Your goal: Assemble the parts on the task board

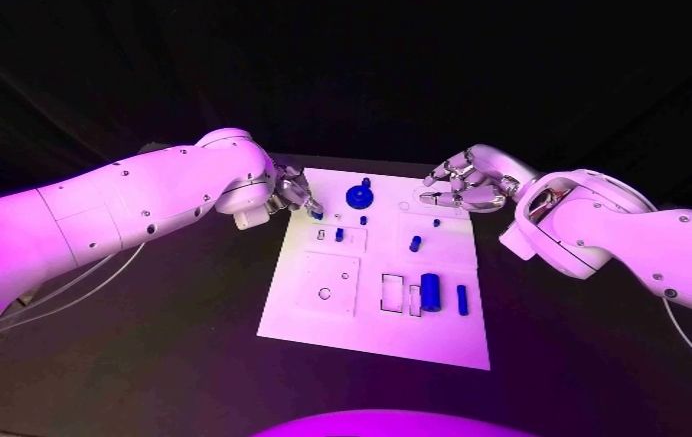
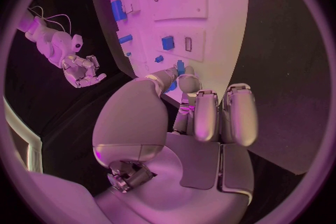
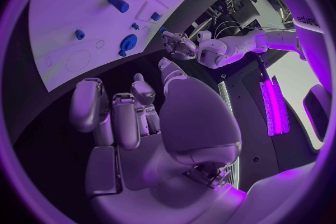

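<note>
The white task board (image 1: 310, 307) lies in the middle of the black table. On it are a round blue gear-like part (image 1: 359, 195), a blue cylinder (image 1: 430, 286), a thin blue bar (image 1: 462, 299) and several small blue pieces such as one (image 1: 415, 243) mid-board. My left hand (image 1: 289, 197) is over the board's far left corner. In the left wrist view its thumb and a finger (image 2: 187, 85) pinch a small blue part (image 2: 181, 68); the other fingers are curled. My right hand (image 1: 464, 185) hovers at the far right corner, its fingers (image 3: 119, 115) curled in and holding nothing.
The board has rectangular recesses (image 1: 392, 292) near its front and a round hole (image 1: 326, 293) at front left. Black tabletop (image 1: 173, 337) surrounds the board on all sides. Cables (image 1: 58, 292) trail beside my left arm.
</note>
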